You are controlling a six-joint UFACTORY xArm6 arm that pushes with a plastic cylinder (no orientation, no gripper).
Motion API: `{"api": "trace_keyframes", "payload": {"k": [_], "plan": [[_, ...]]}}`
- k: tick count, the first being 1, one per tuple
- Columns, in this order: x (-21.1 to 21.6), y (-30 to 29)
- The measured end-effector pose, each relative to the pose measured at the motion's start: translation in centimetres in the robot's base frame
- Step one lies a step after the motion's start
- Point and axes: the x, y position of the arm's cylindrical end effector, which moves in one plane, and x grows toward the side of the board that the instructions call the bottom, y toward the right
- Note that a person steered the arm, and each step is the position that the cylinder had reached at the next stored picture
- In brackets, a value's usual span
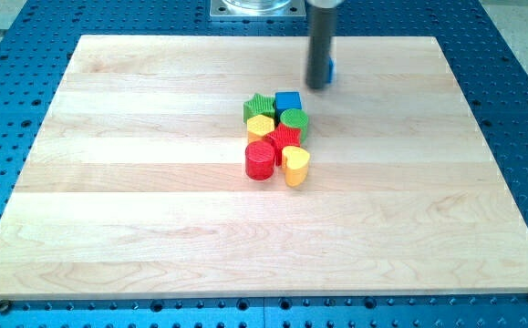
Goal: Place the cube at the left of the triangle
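Observation:
A blue cube sits at the top of a tight cluster near the board's middle. My rod comes down from the view's top, and my tip rests on the board just above and to the right of the cube, apart from it. A small blue block peeks out on the rod's right side. It is mostly hidden and I cannot make out its shape. No other triangle shows.
The cluster also holds a green star, a green block, a yellow block, a red block, a red cylinder and a yellow heart. The wooden board lies on a blue perforated table.

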Motion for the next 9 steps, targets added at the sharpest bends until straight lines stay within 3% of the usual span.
{"api": "trace_keyframes", "payload": {"k": [1,2,3,4,5,7,9], "plan": [[-3.4,2.0],[-2.4,-0.7],[5.0,-1.1],[8.6,-1.9],[13.2,-6.7],[4.9,-4.4],[6.7,-6.3]]}}
